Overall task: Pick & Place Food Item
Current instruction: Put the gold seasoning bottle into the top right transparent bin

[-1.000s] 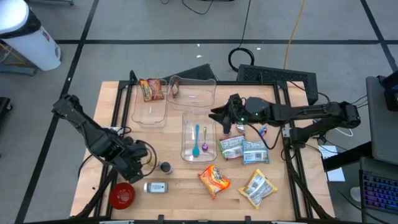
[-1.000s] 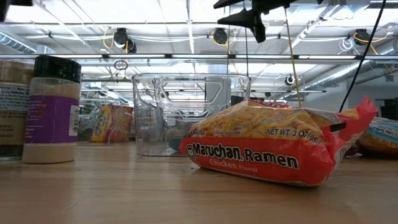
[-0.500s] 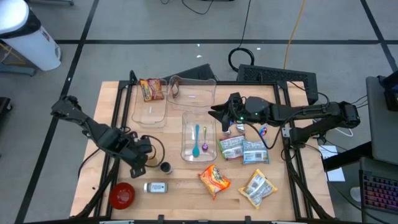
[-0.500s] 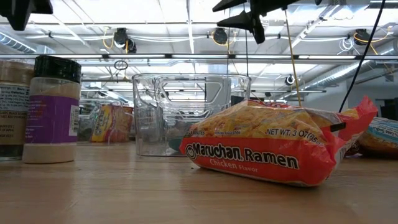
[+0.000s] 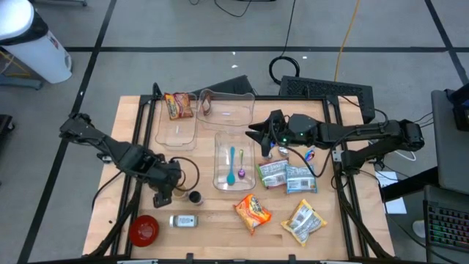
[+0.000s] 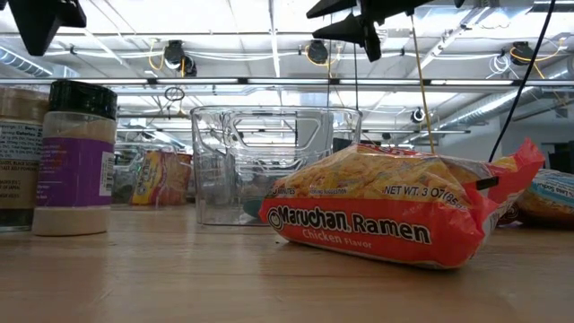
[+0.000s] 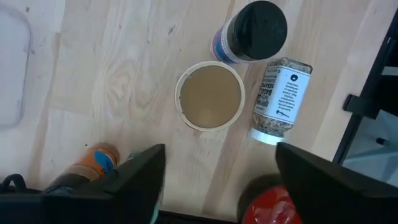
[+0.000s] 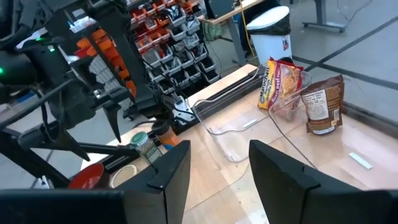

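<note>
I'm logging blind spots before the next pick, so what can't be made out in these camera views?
- Red bowl: left wrist view, cut off by the picture's edge and a finger.
- Spice jar: low view, cut by the left edge.
- Spice jar label: left wrist view, print too small.
- Left gripper: low view, cropped at top.

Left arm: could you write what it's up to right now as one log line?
left gripper: open, above tan-lidded jar and spice jars | right gripper: open, holds nothing, raised over table | ramen pack: untouched
</note>
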You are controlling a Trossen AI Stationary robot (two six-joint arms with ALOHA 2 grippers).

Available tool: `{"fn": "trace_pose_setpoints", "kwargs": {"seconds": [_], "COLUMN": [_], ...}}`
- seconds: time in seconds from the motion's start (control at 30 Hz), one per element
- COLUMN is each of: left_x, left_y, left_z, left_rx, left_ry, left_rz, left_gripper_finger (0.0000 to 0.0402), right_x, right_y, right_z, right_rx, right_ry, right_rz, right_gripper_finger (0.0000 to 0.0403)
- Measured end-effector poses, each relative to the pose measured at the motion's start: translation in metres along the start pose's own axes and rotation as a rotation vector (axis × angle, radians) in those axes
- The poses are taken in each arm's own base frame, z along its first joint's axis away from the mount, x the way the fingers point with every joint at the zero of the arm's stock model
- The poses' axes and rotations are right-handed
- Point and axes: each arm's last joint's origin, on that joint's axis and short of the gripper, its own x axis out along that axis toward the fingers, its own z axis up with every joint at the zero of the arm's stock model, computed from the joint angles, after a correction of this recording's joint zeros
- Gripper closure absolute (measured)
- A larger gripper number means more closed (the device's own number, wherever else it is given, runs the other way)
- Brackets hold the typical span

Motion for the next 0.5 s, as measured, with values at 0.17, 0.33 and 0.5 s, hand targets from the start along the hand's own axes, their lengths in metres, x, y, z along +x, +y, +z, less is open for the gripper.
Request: {"fn": "trace_pose_setpoints", "kwargs": {"seconds": [0.17, 0.33, 0.5], "left_x": [-0.0001, -0.0002, -0.0001], "left_y": [0.0015, 0.0026, 0.0027], "left_z": [0.0020, 0.0030, 0.0034], "left_rx": [-0.022, -0.080, -0.042], "left_ry": [-0.002, 0.023, 0.027], "left_rz": [-0.005, -0.030, -0.036], "left_gripper_finger": [0.0015, 0.0012, 0.0032], "right_x": [0.0000, 0.0000, 0.0004], "right_y": [-0.0003, -0.0004, -0.0021], "right_z": [0.0001, 0.0002, 0.0010], "right_rx": [-0.054, -0.090, -0.114], "right_ry": [-0.002, -0.003, -0.004], "right_rz": [-0.004, -0.007, -0.011], "right_gripper_finger": [0.0248, 0.0248, 0.0248]}}
